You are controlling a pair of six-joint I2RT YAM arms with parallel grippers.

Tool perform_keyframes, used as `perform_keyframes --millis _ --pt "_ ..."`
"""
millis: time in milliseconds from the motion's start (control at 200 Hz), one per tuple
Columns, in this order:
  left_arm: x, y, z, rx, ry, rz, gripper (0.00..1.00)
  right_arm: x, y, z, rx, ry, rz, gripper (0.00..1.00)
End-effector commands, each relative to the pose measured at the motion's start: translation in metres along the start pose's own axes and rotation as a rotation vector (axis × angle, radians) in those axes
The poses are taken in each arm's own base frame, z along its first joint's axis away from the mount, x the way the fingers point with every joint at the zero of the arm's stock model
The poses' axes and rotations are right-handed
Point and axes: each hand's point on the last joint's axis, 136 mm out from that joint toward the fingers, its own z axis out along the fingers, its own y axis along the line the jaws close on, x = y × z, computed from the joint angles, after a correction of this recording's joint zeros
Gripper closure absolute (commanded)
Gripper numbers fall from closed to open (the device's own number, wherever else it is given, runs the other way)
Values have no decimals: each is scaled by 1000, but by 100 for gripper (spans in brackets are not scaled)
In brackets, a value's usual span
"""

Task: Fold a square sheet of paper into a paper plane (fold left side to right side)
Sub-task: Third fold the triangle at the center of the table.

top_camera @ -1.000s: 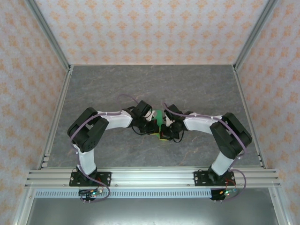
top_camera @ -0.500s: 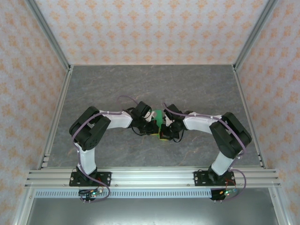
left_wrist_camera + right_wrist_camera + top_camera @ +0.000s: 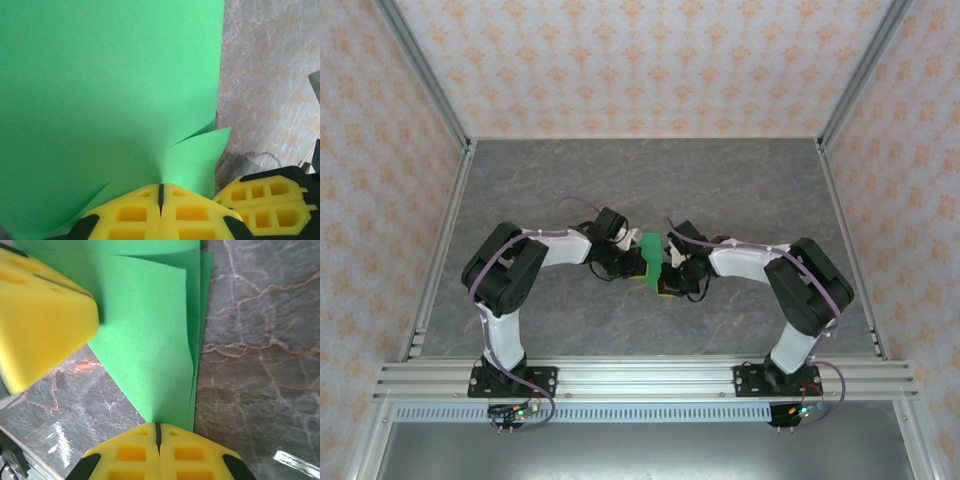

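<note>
Where the grey worktop (image 3: 650, 180) is spanned at its middle by the left arm (image 3: 505, 275) and the right arm (image 3: 810, 285), the square sheet of paper (image 3: 651, 258), here a layered green shape, sits between them with one flap folded across. The left pincer (image 3: 161, 192) is shut and sliding along the slanted folded edge, pressing it, and the right pincer (image 3: 157, 432) is pinched shut on the near point of the lower layers. Judged step: the left-to-right fold, part-way; the next move calls for opening both pincers and letting go of the paper.
</note>
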Motion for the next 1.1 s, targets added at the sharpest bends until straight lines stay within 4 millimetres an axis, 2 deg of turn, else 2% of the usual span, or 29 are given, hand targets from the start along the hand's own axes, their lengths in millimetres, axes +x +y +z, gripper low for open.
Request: perform_keyframes --millis 0,185,405,475,490,575,716,886,986,1096 --pt "-13 65 -17 -234 -55 -40 100 42 -80 18 296 122 88 100" --pt "-24 83 -32 -240 -79 -61 100 43 -79 17 295 119 87 100" --pt "-41 89 -49 -220 -105 -78 96 42 -75 15 280 113 79 100" --pt "-47 88 -54 -208 -113 -80 95 41 -73 15 272 112 68 100" --pt "-51 80 -61 -195 -135 -66 95 40 -72 15 264 111 65 100" --pt "-57 66 -71 -154 -164 -57 91 32 -56 12 197 74 26 100" --pt "-56 40 -87 -65 -222 -76 75 4 -24 -13 123 -61 -108 99" --pt "-47 23 -101 35 -297 -175 57 -24 4 -59 102 -274 -268 82" --pt "-42 15 -98 106 -319 -243 48 -33 13 -82 104 -383 -324 72" --pt "-38 8 -85 115 -294 -288 44 -34 22 -94 108 -456 -384 60"
